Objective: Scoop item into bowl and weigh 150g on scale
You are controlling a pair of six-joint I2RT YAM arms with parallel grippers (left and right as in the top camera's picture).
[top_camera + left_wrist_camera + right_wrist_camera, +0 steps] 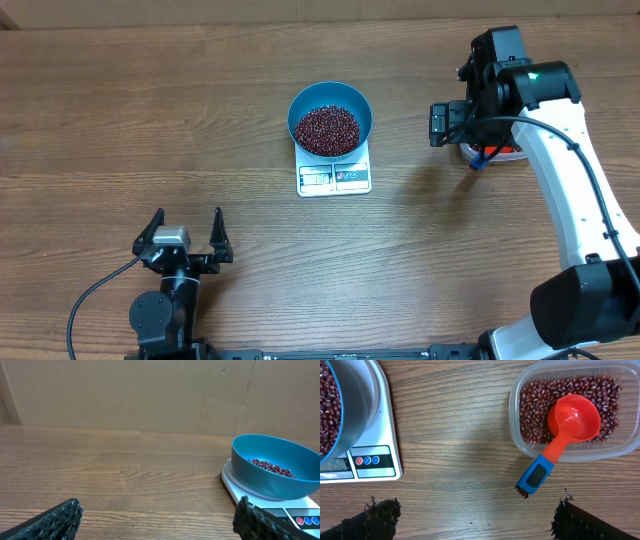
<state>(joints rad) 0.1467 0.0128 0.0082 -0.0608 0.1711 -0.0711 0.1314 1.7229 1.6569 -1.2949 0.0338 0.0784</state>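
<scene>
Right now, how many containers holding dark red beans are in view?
2: the round deep bright-blue bowl sits on the flat white kitchen scale mid-table; the clear plastic tub, holding a red plastic scoop, lies to its right. No others visible.

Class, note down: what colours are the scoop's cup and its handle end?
The scoop has a red cup and a blue handle end with a black insert; clearest in the right wrist view.

Overhead straight down, left wrist low, level, right wrist downward — all share the scale (pixel 334 178)

One bowl (pixel 330 91), one scale (pixel 335 178), one tub (pixel 580 456), one scoop (pixel 572 417).
</scene>
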